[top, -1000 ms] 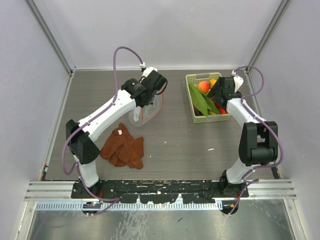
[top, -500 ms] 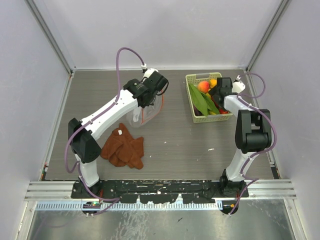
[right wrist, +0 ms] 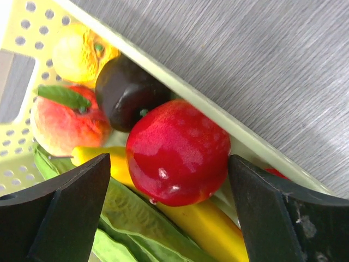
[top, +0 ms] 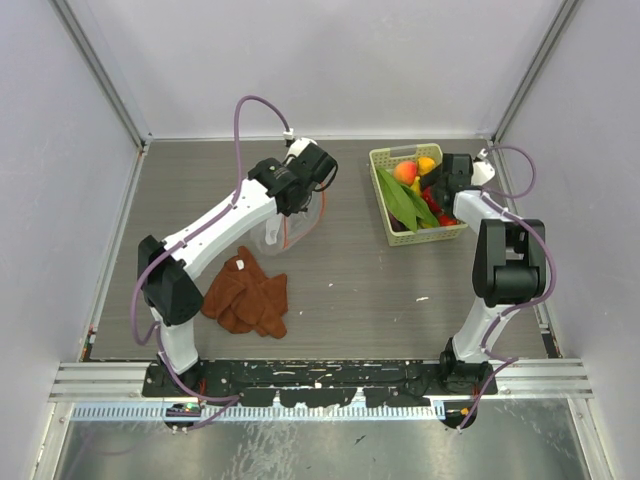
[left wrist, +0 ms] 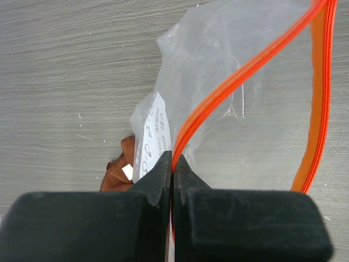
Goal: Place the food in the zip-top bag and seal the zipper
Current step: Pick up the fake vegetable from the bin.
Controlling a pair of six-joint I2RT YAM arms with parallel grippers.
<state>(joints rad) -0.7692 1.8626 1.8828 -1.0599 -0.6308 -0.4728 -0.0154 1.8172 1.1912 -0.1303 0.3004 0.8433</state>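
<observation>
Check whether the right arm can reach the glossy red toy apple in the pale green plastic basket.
Probably yes: the right arm's jaws stand open either side of the apple, which lies uncovered in the basket.

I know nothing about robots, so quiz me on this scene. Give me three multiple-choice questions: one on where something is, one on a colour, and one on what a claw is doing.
1. Where is the red apple?
A) inside the clear bag
B) in the pale green basket
C) in the left claw

2. What colour is the zipper along the bag's mouth?
A) blue
B) white
C) orange-red

3. What is the left claw doing?
A) pinching the zipper, shut
B) hanging wide open
C) gripping the red apple

Answers:
1 B: the right wrist view shows the apple inside the basket's holed wall.
2 C: the left wrist view shows an orange-red strip.
3 A: the claw is closed on that strip.
</observation>
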